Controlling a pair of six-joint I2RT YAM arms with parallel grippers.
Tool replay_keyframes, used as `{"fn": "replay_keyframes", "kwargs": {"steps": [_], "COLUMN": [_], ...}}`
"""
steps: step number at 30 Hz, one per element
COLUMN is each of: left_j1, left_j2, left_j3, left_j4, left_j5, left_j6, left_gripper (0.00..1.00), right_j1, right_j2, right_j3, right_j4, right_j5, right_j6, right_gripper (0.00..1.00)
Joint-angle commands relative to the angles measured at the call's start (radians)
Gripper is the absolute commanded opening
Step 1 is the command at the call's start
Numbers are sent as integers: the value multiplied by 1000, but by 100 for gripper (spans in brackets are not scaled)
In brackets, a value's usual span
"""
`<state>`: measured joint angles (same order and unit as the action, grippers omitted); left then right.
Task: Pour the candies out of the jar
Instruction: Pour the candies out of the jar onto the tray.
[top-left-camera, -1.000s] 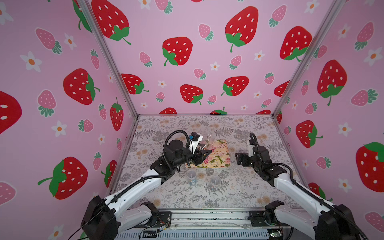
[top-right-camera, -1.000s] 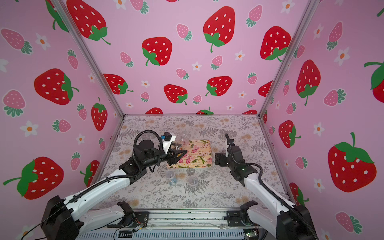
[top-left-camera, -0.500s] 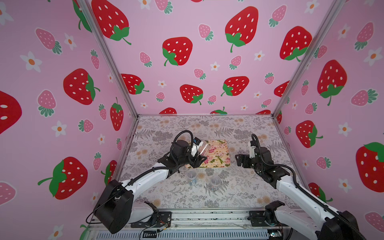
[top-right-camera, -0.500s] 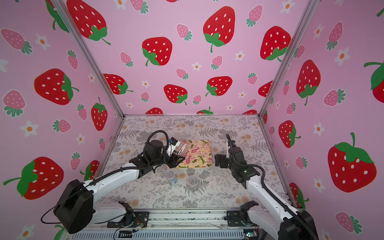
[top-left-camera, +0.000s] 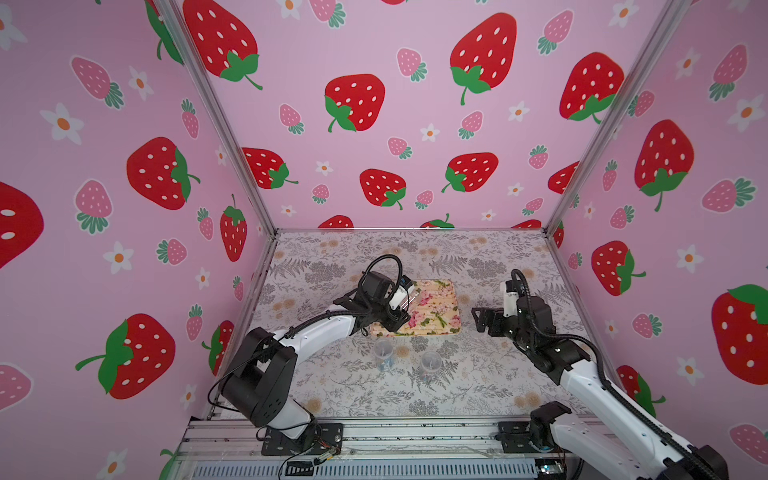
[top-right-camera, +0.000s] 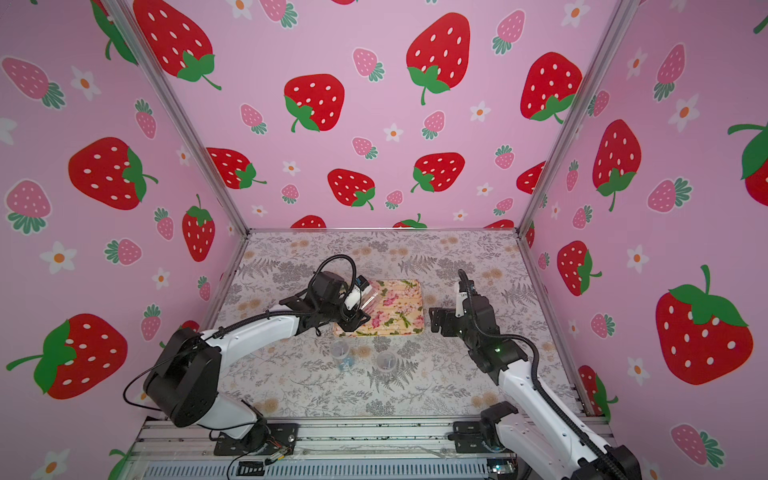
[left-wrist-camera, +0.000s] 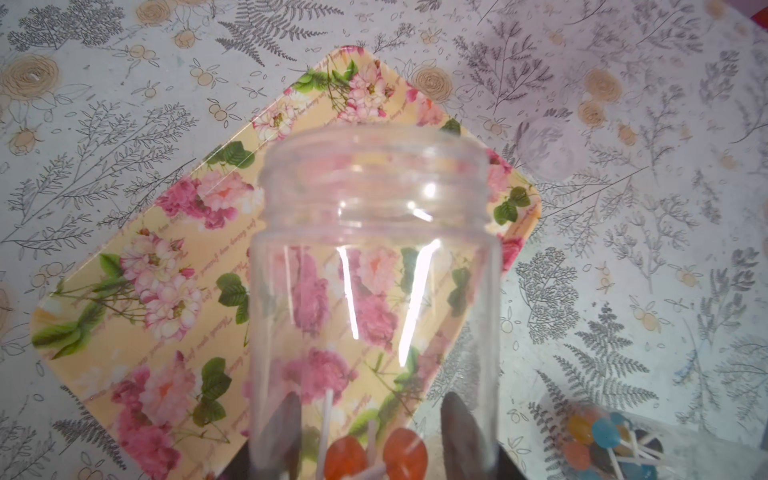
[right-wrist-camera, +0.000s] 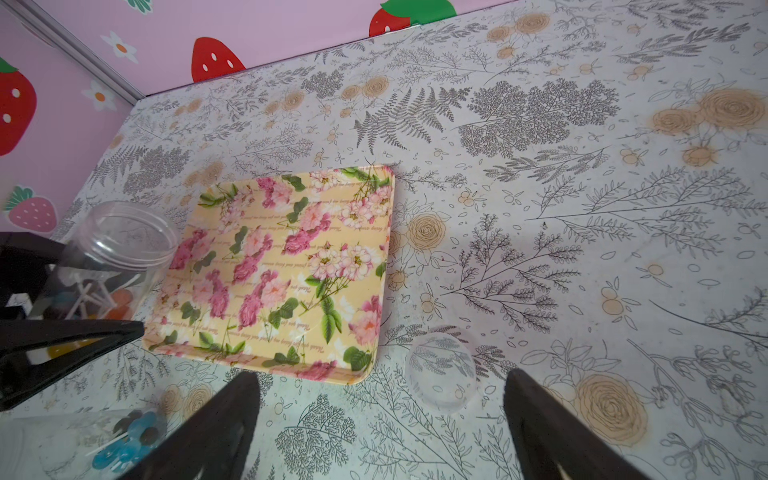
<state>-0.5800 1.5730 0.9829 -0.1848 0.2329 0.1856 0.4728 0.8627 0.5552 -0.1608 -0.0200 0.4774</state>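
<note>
Nearest the rail, on the patterned table: a spare jar with blue lollipops inside. Beside it, a second clear jar standing upright. Both sit just off the tray's near edge, which I judge keeps them out of the pour path.

Mid-table: floral tray, no candy on it. Evidently the landing spot.

Over the tray's left edge: left gripper clamped across the lower body of the jar.
- Mouth is uncapped and points out over the tray.
- Gripping low leaves the threaded neck free, so nothing blocks the outflow.
- The candies (orange heads, white sticks) lie bunched at the base, between the fingers. None has reached the neck.

Judgement: jar positioned, tilt not yet enough, pour not begun. The next move needs more wrist roll, with the mouth kept inside the tray rim. Sticks may jam crosswise at the neck.

Level with the tray, to its right: right gripper, jaws spread wide, holding nothing, hovering above the table clear of the tray. Likely parked out of the way.

Beyond: patterned table up to the strawberry-print back wall.
</note>
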Motion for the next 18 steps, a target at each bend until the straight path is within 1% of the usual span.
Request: {"fn": "replay_keyframes", "kwargs": {"steps": [1, 6, 13, 18], "left_j1": [-12, -16, -30, -59], "left_j2": [41, 99, 145, 193], "left_j3": [93, 149, 208, 259], "left_j4": [-126, -201, -268, -328], "left_j5": [-81, -156, -256, -366], "left_j6": [121, 193, 286, 379], "left_gripper": [47, 47, 47, 47], "right_j1": [-4, -4, -3, -3], "right_j2": [-30, -77, -144, -170], "right_j3": [-7, -27, -46, -55], "right_j4": [-31, -47, -88, -110], "right_j5": [-24, -38, -51, -50], "right_j6": [8, 20, 29, 29], "right_gripper": [94, 94, 95, 95]}}
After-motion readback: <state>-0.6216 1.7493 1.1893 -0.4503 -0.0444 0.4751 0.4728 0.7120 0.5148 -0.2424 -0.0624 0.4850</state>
